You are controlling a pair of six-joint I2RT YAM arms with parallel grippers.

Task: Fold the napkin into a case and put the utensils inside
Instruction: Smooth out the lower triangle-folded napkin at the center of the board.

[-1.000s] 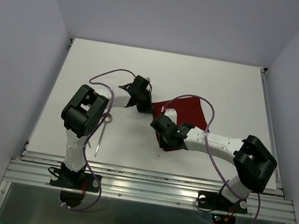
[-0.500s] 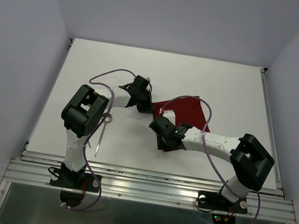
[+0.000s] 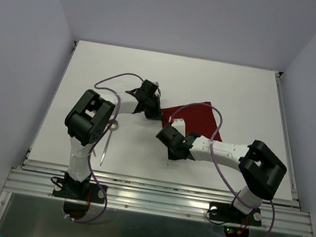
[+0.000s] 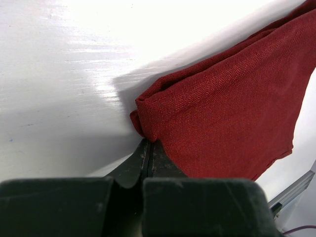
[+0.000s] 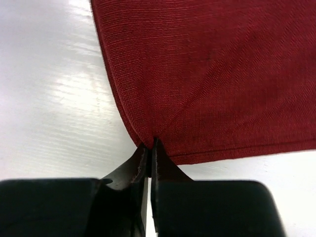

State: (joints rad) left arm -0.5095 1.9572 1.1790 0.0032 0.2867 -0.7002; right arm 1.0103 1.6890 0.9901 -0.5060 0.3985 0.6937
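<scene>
White desk (image 3: 94, 66) fills a booth with pale lilac walls (image 3: 14, 41) on 3 sides and an aluminium rail (image 3: 157, 199) along its near edge. The maroon napkin (image 3: 200, 116) lies flat just right of the desk's middle. The left hand (image 4: 148, 148) sits low at the napkin's left corner, jaws pressed together on the folded cloth there. The right hand (image 5: 149, 148), reaching in from the right edge, pinches the napkin's near edge, which puckers at its tips. The 2 utensils (image 3: 106, 146) lie toward the near-left corner.

I log the napkin (image 3: 200, 116) on the table (image 3: 241, 89), right of centre; utensils (image 3: 106, 146) well left, beside my left arm (image 3: 88, 119).
</scene>
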